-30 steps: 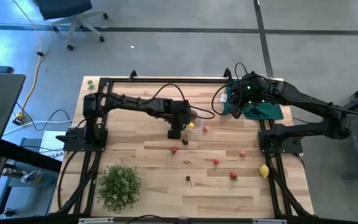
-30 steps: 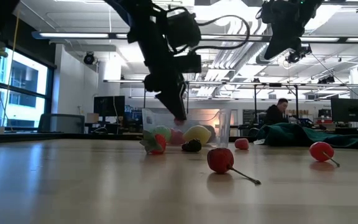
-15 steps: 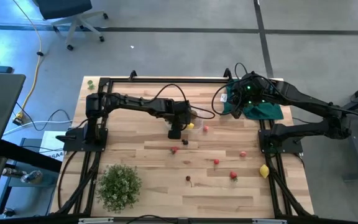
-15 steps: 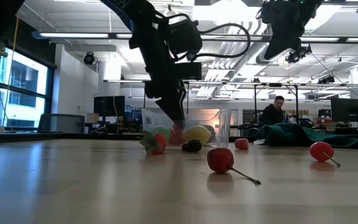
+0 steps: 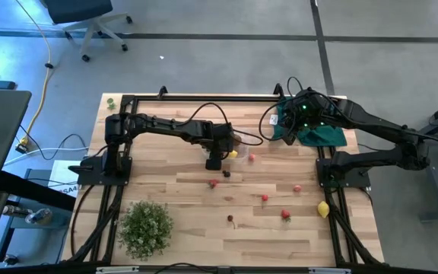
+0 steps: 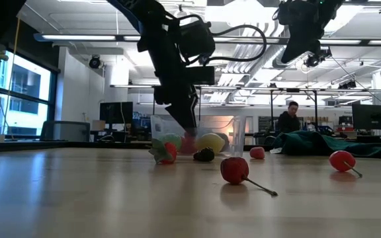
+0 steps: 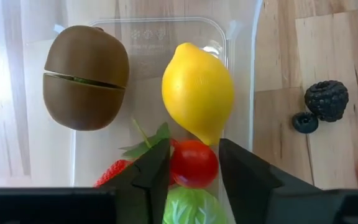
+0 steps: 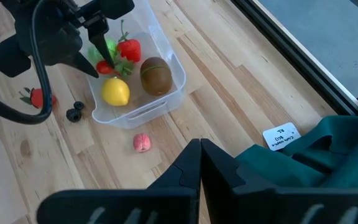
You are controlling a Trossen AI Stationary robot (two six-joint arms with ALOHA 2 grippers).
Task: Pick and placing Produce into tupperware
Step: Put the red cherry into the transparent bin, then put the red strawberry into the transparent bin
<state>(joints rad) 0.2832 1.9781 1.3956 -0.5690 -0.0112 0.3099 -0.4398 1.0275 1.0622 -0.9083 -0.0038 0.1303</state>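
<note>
A cherry (image 6: 234, 170) lies nearest on the table. Farther back, the left gripper (image 7: 193, 163) reaches into the clear tupperware (image 8: 166, 93), jaws slightly apart around a red tomato (image 7: 193, 163) — beside a lemon (image 7: 197, 91) and kiwi (image 7: 86, 77). The right gripper (image 8: 199, 163) hovers over the green cloth (image 5: 322, 134), fingers together.

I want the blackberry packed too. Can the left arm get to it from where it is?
Probably yes. The blackberry lies on bare wood just outside the tub, with only a small dark berry beside it, and the left tool hovers right next door.
</note>
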